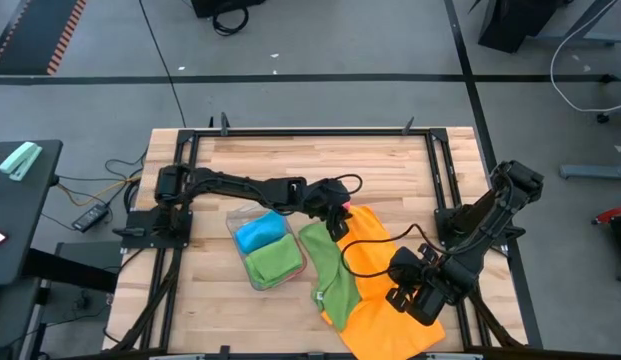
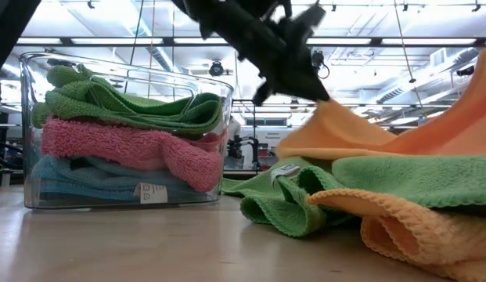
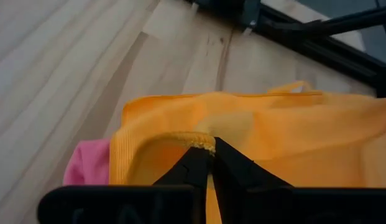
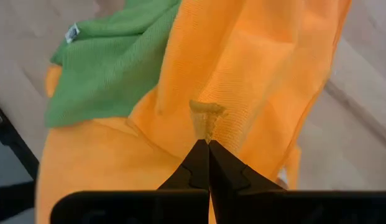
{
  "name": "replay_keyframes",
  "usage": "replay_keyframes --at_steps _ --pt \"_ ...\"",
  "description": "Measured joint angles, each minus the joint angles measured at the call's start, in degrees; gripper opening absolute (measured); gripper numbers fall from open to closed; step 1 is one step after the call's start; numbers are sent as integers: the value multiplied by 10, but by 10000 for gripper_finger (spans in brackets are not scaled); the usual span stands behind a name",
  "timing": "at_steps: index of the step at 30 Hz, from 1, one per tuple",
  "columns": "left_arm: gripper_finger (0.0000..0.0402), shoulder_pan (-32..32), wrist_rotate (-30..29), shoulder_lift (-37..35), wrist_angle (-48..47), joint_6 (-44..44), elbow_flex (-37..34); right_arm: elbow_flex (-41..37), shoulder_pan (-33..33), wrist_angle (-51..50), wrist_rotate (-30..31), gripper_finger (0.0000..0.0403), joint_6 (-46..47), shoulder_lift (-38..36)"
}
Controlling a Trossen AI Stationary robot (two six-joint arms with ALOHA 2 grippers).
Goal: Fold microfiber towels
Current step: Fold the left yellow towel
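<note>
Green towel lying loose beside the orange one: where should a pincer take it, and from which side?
Grip the green towel at its bunched folded edge near the tray, coming straight down. The orange towel overlaps its other side, and that raised fold gives something to pinch.

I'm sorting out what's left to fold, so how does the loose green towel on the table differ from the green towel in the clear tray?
The loose green towel lies crumpled on the table, partly on the orange towel; the green towel in the tray is folded. The loose one spreads long; the tray one is compact, stacked over a pink towel. Both share the same green colour.
</note>
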Motion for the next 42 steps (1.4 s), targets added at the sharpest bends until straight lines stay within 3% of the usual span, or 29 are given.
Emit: replay_keyframes --at_steps 8,19,28,36,42 --pt "19 7 0 50 38 5 0 -11 0 5 1 3 34 0" --pt "27 27 -2 59 57 5 0 -74 0 10 -20 3 79 0" --pt "23 22 -2 66 94 62 0 -76 3 10 -43 3 144 0" --pt "25 30 -3 93 127 57 -1 -76 3 5 -46 3 165 0" --pt "72 30 -2 103 141 59 0 -76 2 14 -46 3 176 0"
